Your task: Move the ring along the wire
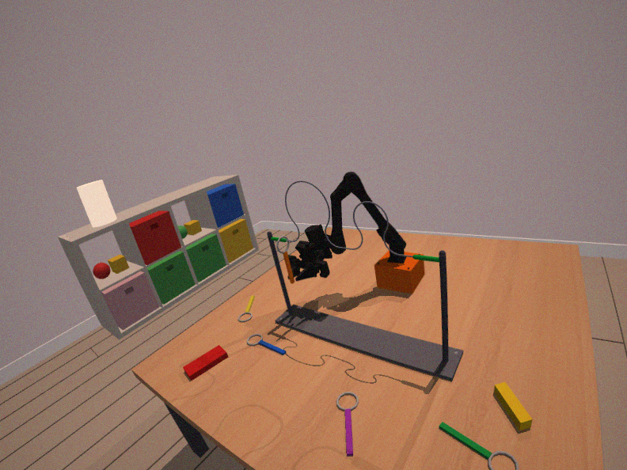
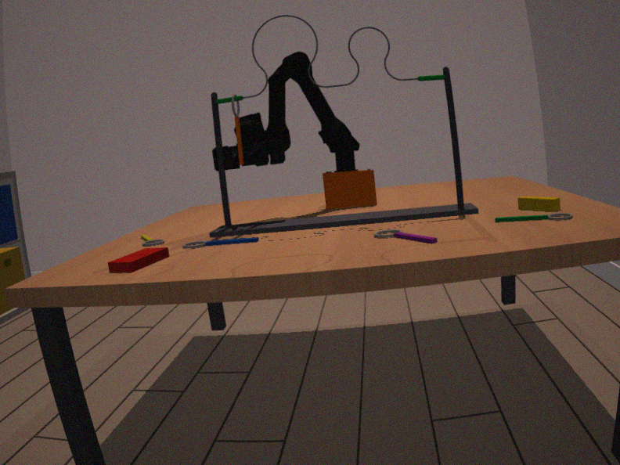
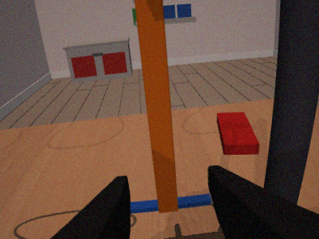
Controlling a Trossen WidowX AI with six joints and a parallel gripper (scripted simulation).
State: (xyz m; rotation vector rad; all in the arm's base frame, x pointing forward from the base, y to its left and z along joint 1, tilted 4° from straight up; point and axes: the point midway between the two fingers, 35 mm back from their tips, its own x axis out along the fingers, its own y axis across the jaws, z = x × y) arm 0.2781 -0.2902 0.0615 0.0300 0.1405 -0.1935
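Open gripper (image 1: 296, 273) (image 2: 239, 157) (image 3: 168, 181) faces the orange handle (image 1: 289, 267) (image 2: 239, 141) (image 3: 158, 104) near the wooden counter's left edge, as seen from the exterior view.
The fingers stand partly open with nothing gripped, the handle's lower end showing between them in the wrist view; whether they touch it cannot be told. Its grey ring (image 1: 277, 245) (image 2: 232, 106) hangs around the green sleeve (image 1: 278, 239) (image 2: 227, 99) beside the left post (image 1: 279, 277) (image 2: 221, 165) (image 3: 293, 84). A red block (image 1: 205, 361) (image 2: 138, 259) (image 3: 239, 130) lies toward the counter's front left corner; a purple-handled ring (image 1: 348, 431) (image 2: 415, 237) lies nearer the front edge than the post.
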